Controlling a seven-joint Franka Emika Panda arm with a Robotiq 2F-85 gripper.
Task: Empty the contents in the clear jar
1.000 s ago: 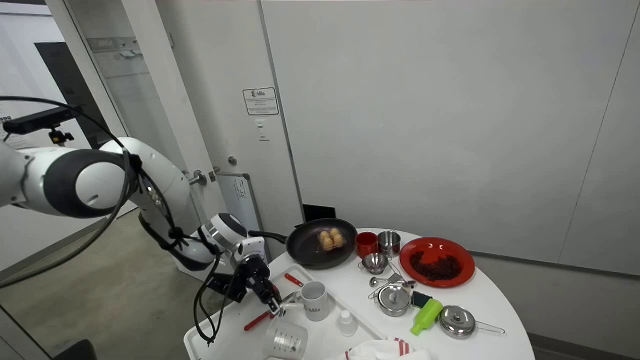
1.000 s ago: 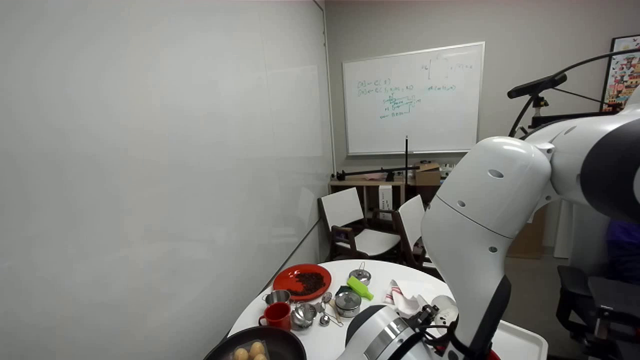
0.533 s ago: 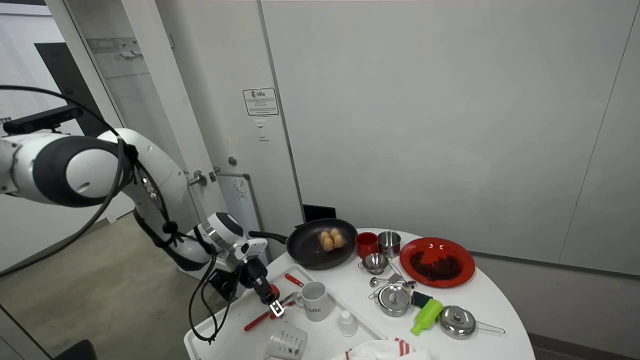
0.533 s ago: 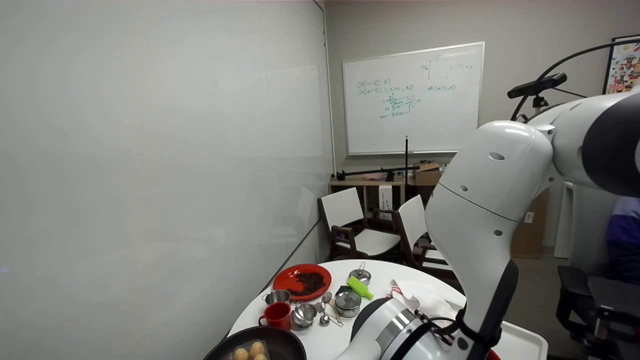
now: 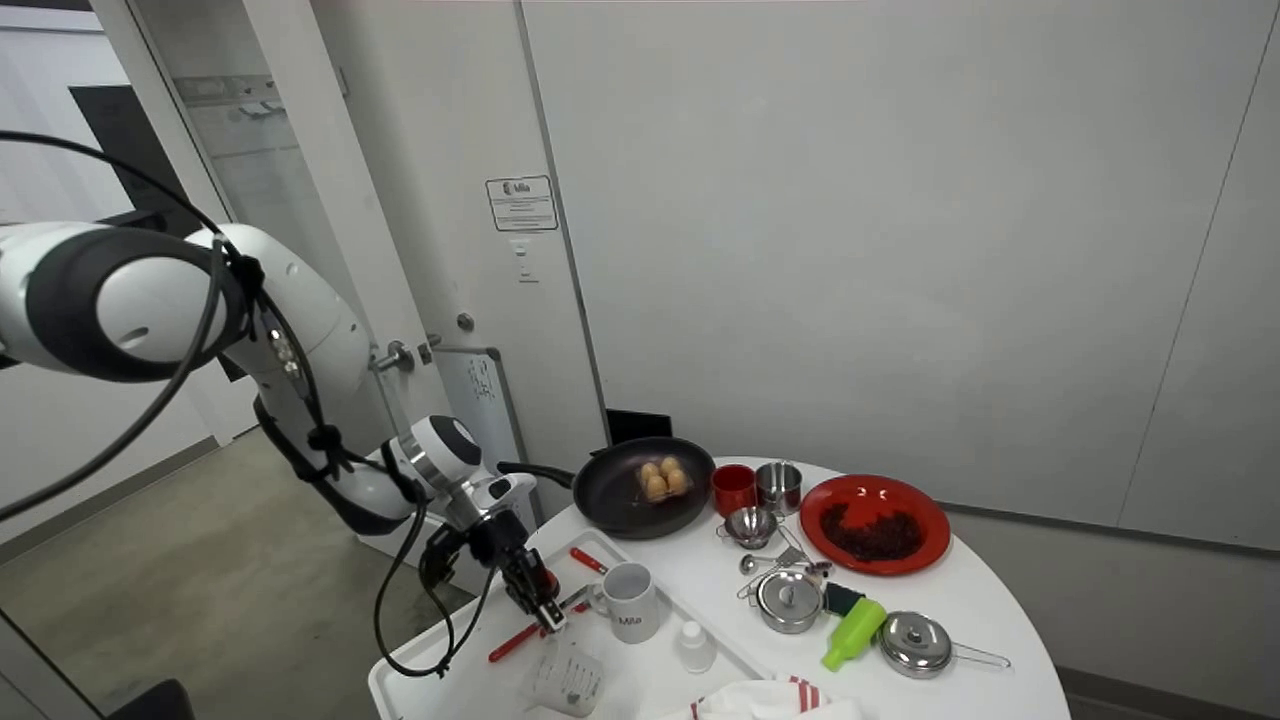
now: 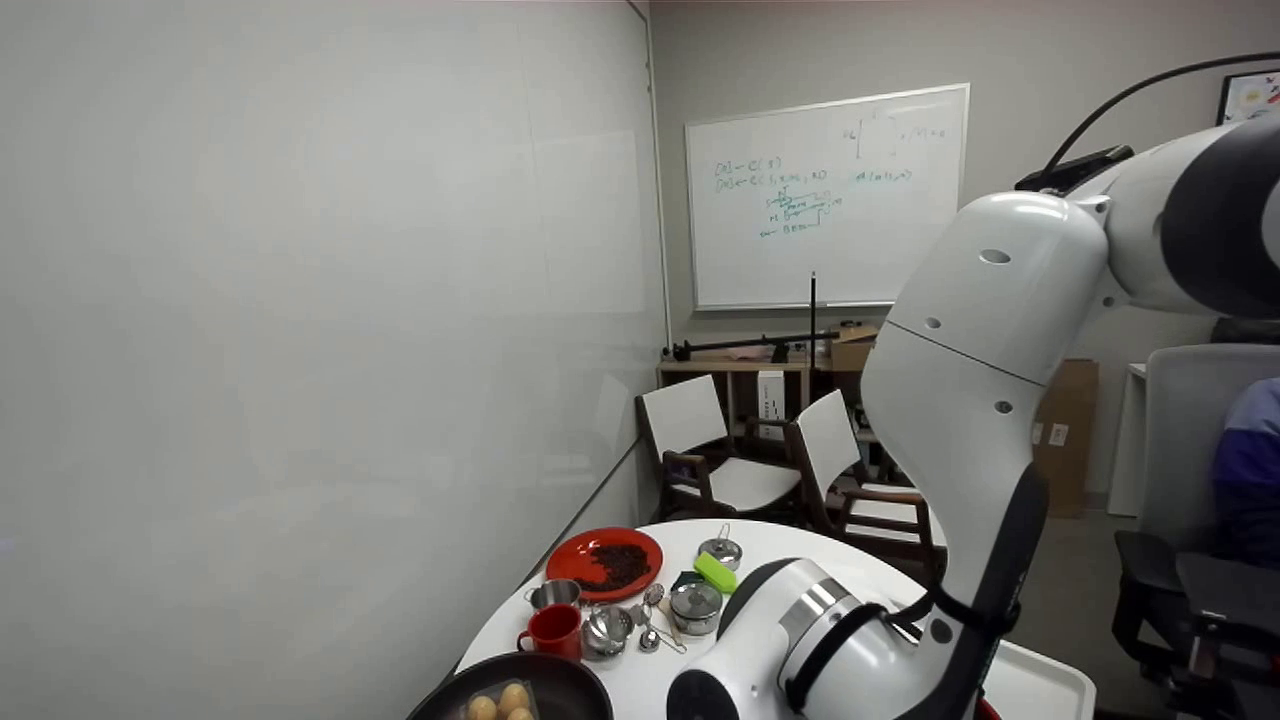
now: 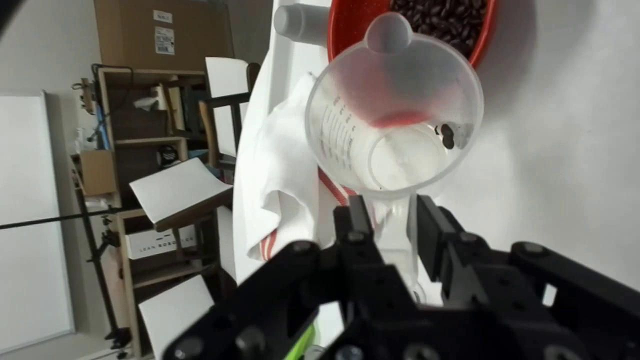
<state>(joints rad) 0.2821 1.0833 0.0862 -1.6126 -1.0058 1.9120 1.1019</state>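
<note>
The clear jar is a see-through measuring jug with a handle. In the wrist view the jar (image 7: 345, 145) has its mouth toward the camera, with a few dark beans (image 7: 447, 136) inside by the wall. My gripper (image 7: 389, 202) is shut on its handle (image 7: 395, 240). In an exterior view the jar (image 5: 566, 682) is tilted above the white tray (image 5: 470, 655), below my gripper (image 5: 550, 618). A red bowl (image 7: 350, 25) with dark beans lies beyond the jar in the wrist view. In an exterior view the arm hides the jar.
A white mug (image 5: 632, 605), a small white bottle (image 5: 695, 648), red-handled tools (image 5: 515, 642) and a striped towel (image 5: 755, 700) are around the jar. Pots, a green bottle (image 5: 853, 635), a red plate (image 5: 930, 540) with dark bits and a pan (image 5: 600, 510) with eggs stand further off.
The upper arm has risen and shifted. The gripper has moved slightly, and the jar has moved a little and changed its tilt with it.
</note>
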